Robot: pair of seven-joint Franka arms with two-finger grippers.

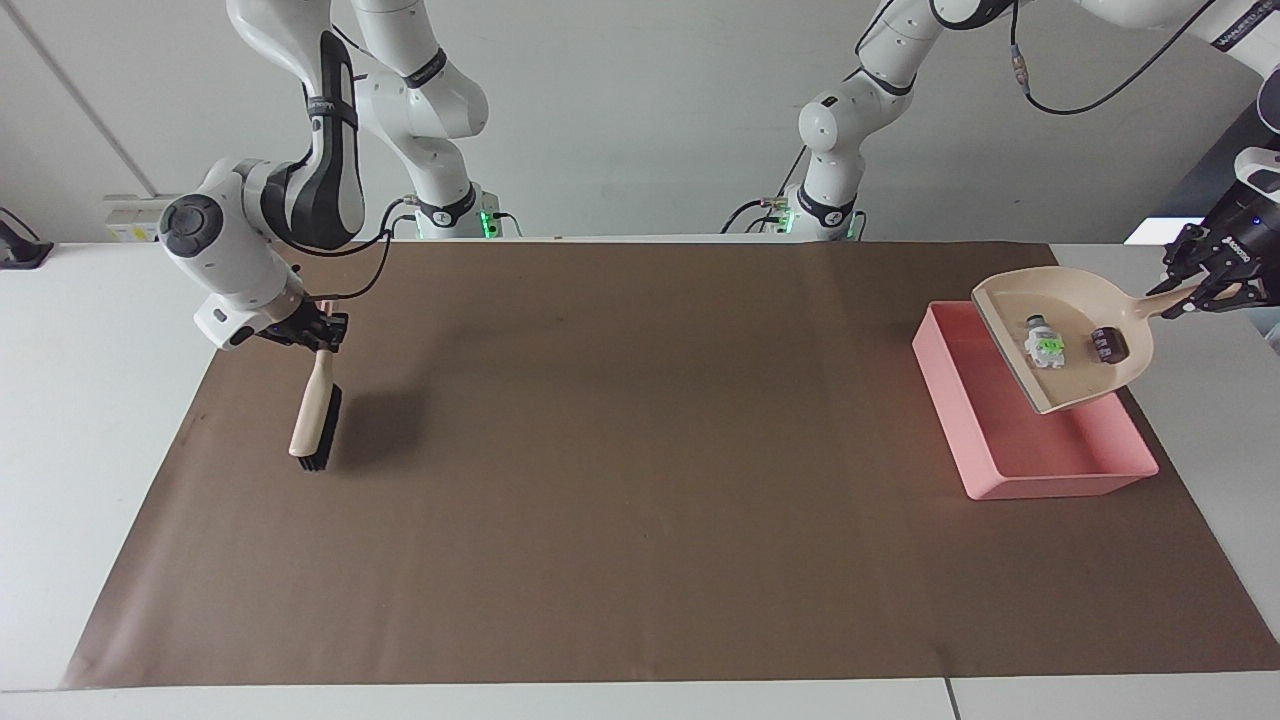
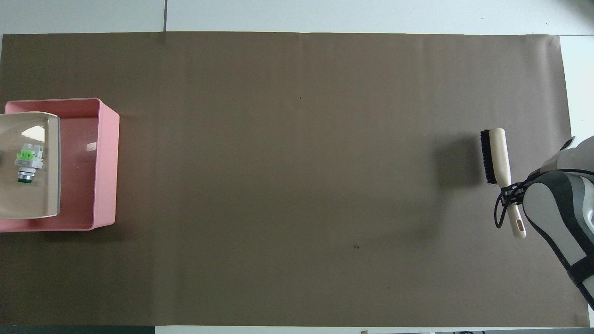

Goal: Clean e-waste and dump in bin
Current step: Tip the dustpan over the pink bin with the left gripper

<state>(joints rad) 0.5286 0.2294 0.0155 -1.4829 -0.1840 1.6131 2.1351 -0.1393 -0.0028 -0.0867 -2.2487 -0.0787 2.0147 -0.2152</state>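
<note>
Beige plastic, the dustpan (image 1: 1075,335) hangs tilted over the pink bin (image 1: 1040,455), at about three o'clock on the tabletop (image 1: 620,520) in the facing view. The left gripper (image 1: 1213,282) has its fingers clamped on the handle. The white-grey piece (image 1: 1043,345) and black block (image 1: 1105,343) lie loose inside. Tipped crookedly, they could slide past the rim. At nine o'clock, the right gripper (image 1: 318,335) has its fingers closed on a brush (image 1: 315,412).

I see bright, even light from above; my brush (image 1: 312,420) casts a soft shadow, the dustpan (image 2: 29,164) perhaps shows glare.
</note>
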